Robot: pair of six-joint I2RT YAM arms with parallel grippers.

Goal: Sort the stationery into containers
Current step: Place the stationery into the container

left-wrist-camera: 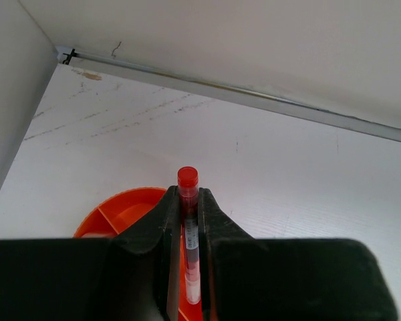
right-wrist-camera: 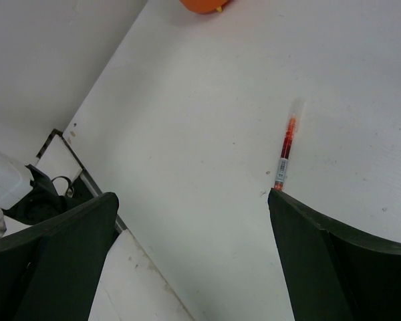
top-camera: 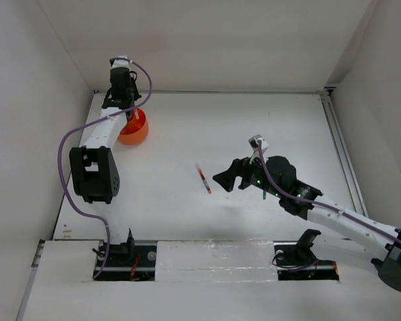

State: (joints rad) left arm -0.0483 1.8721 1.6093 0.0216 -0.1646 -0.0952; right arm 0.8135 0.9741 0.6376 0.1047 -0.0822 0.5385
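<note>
At the desk's far left corner, the left fingers are clamped on a red-white pen. They hold it upright, red cap uppermost, directly over the orange divided cup; the wrist view does not show whether its lower end touches the cup. Near the middle of the desk, the right fingers are spread wide apart and hold nothing. A second red-white pen lies flat on the desk just beside one right fingertip, well apart from the cup.
</note>
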